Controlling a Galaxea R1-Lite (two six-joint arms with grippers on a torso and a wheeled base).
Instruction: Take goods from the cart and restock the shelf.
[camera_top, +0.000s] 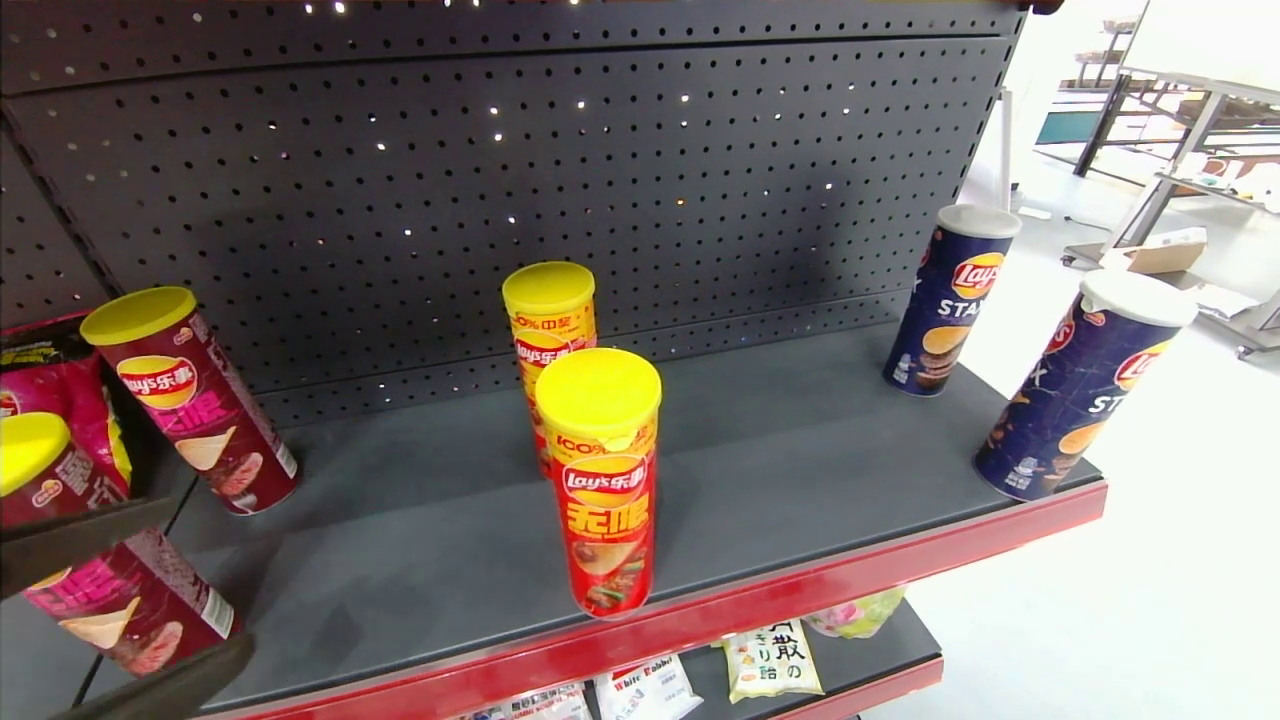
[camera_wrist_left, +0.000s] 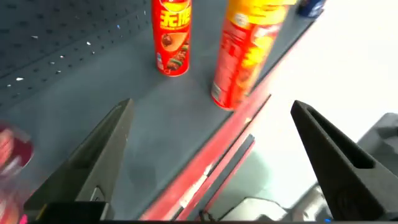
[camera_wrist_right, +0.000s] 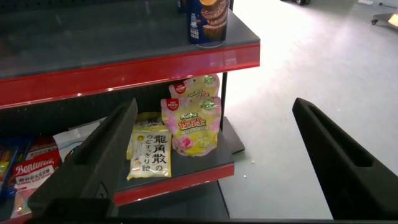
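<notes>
Left hand (camera_wrist_left: 211, 107): fingers spread wide, empty, poised over the shelf (camera_top: 800, 470) front, left of the front red can (camera_top: 603, 480)
Right hand (camera_wrist_right: 214, 106): fingers wide apart, empty, lower than the front red can, facing snack packets (camera_wrist_right: 186, 124)
Front red can: upright, long axis vertical, yellow lid up, near the shelf lip; second red can (camera_top: 550, 320) just behind; maroon can (camera_top: 195, 400) to its left, blue can (camera_top: 950, 300) to its right, both upright

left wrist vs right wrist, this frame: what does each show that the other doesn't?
Left wrist only: two upright red cans on the shelf deck, one near the front, one farther back. Right wrist only: snack bags on the lower shelf. Both: the shelf's red front edge, and each view's own gripper, left gripper and right gripper, open and empty.
</notes>
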